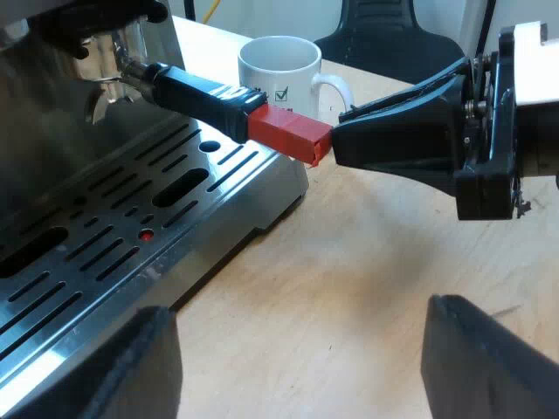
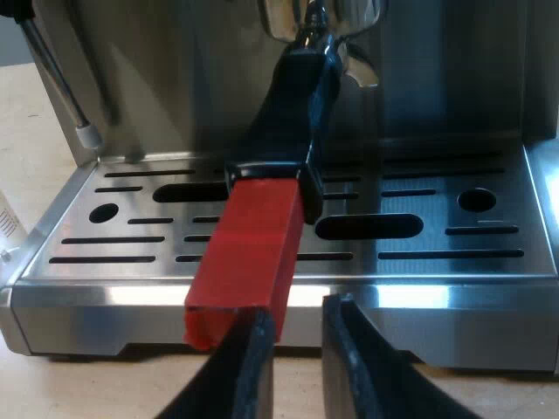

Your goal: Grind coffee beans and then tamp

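The right gripper (image 2: 299, 312) sits at the very tip of the holder's handle. Its two black fingers are only a narrow slit apart with nothing in the slit, and one fingertip (image 2: 256, 336) lies against the corner of the red end (image 2: 249, 253). From the left wrist view the same gripper reads as a single black wedge, nose meeting that red block end-on. The left gripper (image 1: 295, 305) hangs over bare table (image 1: 349, 262) beside the machine's base, its two fingers spread wide and holding nothing. There is one metal holder (image 1: 109, 52), seated up under the front of the espresso machine (image 2: 454, 87). Its dark handle (image 2: 293, 96) reaches out over the drip tray (image 2: 87, 240) and ends in the red piece, just past the tray's front edge. The tray is brushed steel cut with rows of thin slots, two longer oval openings and two round holes. One small red spot (image 1: 146, 235) shows in a hole among the slots. One thin steam wand (image 2: 52, 78) slants down at one end of the tray. One white mug (image 1: 279, 74) stands upright on the table behind the handle, near the corner of the tray. It carries some print — a tick in a small box, with more dark marks partly hidden by the handle and too small to read.
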`<action>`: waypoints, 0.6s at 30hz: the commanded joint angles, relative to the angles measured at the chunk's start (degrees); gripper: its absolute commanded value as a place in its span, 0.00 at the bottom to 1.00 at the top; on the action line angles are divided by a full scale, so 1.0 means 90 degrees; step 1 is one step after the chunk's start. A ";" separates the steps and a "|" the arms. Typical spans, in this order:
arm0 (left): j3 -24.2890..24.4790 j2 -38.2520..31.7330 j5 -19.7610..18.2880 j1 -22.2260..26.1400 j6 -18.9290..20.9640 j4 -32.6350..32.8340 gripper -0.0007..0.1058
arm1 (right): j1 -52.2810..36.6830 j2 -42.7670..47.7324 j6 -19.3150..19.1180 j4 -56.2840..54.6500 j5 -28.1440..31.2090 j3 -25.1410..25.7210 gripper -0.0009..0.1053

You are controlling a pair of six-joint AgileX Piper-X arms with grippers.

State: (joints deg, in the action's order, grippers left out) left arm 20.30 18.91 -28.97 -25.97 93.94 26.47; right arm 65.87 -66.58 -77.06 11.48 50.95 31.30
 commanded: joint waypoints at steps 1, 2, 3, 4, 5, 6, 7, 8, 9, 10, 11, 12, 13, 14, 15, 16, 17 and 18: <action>0.0020 -0.0004 -0.0053 -0.0025 -0.0004 -0.0081 0.57 | -0.0060 0.0007 -0.0037 0.0127 0.0331 0.0022 0.17; 0.0020 -0.0004 -0.0053 -0.0025 -0.0004 -0.0081 0.57 | -0.0060 0.0007 -0.0037 0.0127 0.0331 0.0022 0.17; 0.0020 -0.0004 -0.0053 -0.0025 -0.0004 -0.0081 0.57 | -0.0060 0.0007 -0.0037 0.0129 0.0332 0.0022 0.17; 0.0020 -0.0004 -0.0053 -0.0025 -0.0004 -0.0081 0.57 | -0.0046 0.0007 -0.0037 0.0129 0.0313 0.0022 0.17; 0.0020 -0.0004 -0.0053 -0.0025 -0.0004 -0.0081 0.57 | -0.0030 0.0007 -0.0037 0.0129 0.0316 0.0022 0.17; 0.0020 -0.0004 -0.0053 -0.0025 -0.0004 -0.0081 0.57 | -0.0005 0.0007 -0.0086 0.0129 0.0315 0.0022 0.17; 0.0020 -0.0004 -0.0053 -0.0025 -0.0004 -0.0081 0.57 | 0.0054 0.0007 -0.0184 0.0129 0.0315 0.0022 0.17; 0.0020 -0.0004 -0.0053 -0.0025 -0.0004 -0.0081 0.57 | 0.0062 0.0007 -0.0205 0.0129 0.0315 0.0022 0.17; 0.0020 -0.0004 -0.0053 -0.0025 -0.0004 -0.0081 0.57 | 0.0139 0.0007 -0.0240 0.0129 0.0315 0.0022 0.17; 0.0020 -0.0004 -0.0053 -0.0025 -0.0004 -0.0081 0.57 | 0.0204 0.0007 -0.0257 0.0129 0.0315 0.0022 0.17; 0.0020 -0.0004 -0.0053 -0.0025 -0.0004 -0.0081 0.57 | 0.0261 0.0007 -0.0272 0.0129 0.0315 0.0022 0.17; 0.0020 -0.0004 -0.0053 -0.0025 -0.0004 -0.0081 0.57 | 0.0344 0.0007 -0.0276 0.0129 0.0315 0.0022 0.17; 0.0020 -0.0004 -0.0053 -0.0025 -0.0004 -0.0081 0.57 | 0.0418 0.0007 -0.0275 0.0129 0.0315 0.0022 0.17; 0.0020 -0.0004 -0.0053 -0.0025 -0.0004 -0.0081 0.57 | 0.0460 0.0007 -0.0275 0.0129 0.0335 0.0022 0.17; 0.0020 -0.0004 -0.0053 -0.0025 -0.0004 -0.0081 0.57 | 0.0529 0.0007 -0.0275 0.0129 0.0366 0.0022 0.17; 0.0020 -0.0004 -0.0053 -0.0025 -0.0004 -0.0081 0.57 | 0.0582 0.0007 -0.0275 0.0102 0.0383 0.0022 0.17; 0.0020 -0.0004 -0.0053 -0.0025 -0.0004 -0.0081 0.57 | 0.0582 0.0007 -0.0275 0.0102 0.0383 0.0022 0.17; 0.0020 -0.0004 -0.0053 -0.0025 -0.0004 -0.0081 0.57 | 0.0622 0.0007 -0.0275 0.0062 0.0430 0.0022 0.17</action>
State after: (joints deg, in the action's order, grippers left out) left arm 20.30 18.91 -28.97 -25.97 93.94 26.47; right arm 71.73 -66.58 -78.73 11.93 53.99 31.30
